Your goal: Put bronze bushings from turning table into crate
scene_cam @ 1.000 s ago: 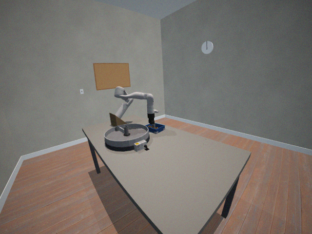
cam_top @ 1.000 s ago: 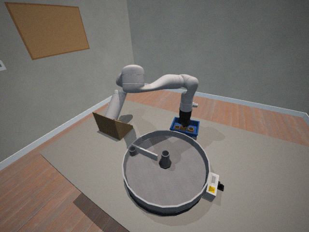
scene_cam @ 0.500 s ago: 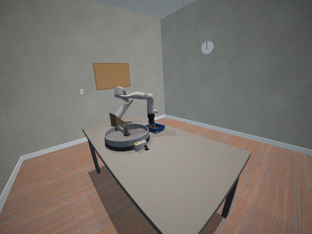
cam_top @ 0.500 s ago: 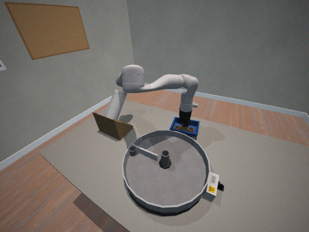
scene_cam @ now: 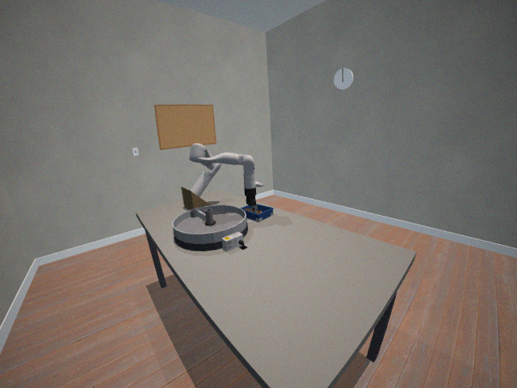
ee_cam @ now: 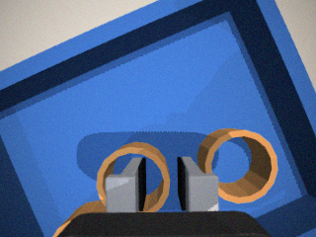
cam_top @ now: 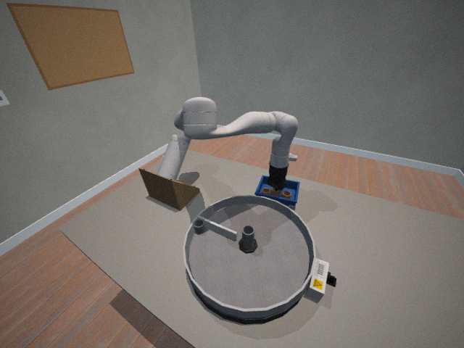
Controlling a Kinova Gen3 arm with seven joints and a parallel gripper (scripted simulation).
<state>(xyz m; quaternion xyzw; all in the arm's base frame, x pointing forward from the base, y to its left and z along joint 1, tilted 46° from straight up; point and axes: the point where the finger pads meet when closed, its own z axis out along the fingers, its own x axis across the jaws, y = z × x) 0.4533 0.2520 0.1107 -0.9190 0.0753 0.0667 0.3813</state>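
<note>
- My gripper [cam_top: 277, 188] [scene_cam: 254, 207] [ee_cam: 161, 176] stands partly open, holding nothing, its fingers straddling the right wall of the middle bronze ring [cam_top: 275, 192] [ee_cam: 102, 179].
- All 3 bronze rings I can see are in the blue crate [cam_top: 297, 191] [scene_cam: 263, 215] [ee_cam: 281, 64], right of centre in the top view.
- I should rise straight up; drifting sideways could drag that ring or knock the right one [cam_top: 286, 193] [ee_cam: 272, 163].
- The dark ring [cam_top: 199, 226], probably steel, stays on the turntable [cam_top: 249, 288] [scene_cam: 208, 237], left of its post.
- Once above the rim, I stop, touching nothing.
</note>
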